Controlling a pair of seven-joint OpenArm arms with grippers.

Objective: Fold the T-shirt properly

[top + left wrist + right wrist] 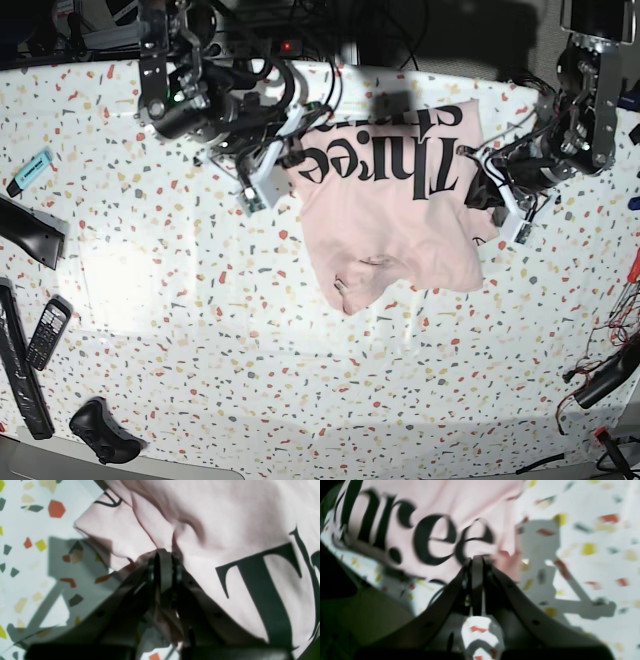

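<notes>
The pale pink T-shirt [390,215] is held lettering-up between my grippers over the speckled table [300,380], crumpled toward its near corner. In the base view my right gripper [290,160] is at the shirt's left edge and my left gripper [483,192] at its right edge. The left wrist view has the left gripper [163,555] shut on a bunched fold of the T-shirt [225,517], beside a big black "T". In the right wrist view, the right gripper [477,560] is shut on the T-shirt [445,495] edge, just below the letters "ee".
A blue marker [32,170], a long black bar [28,235], a phone [47,333] and a black controller [100,430] lie along the left side. Cables [610,370] run along the right edge, and more wiring [300,30] sits behind the table.
</notes>
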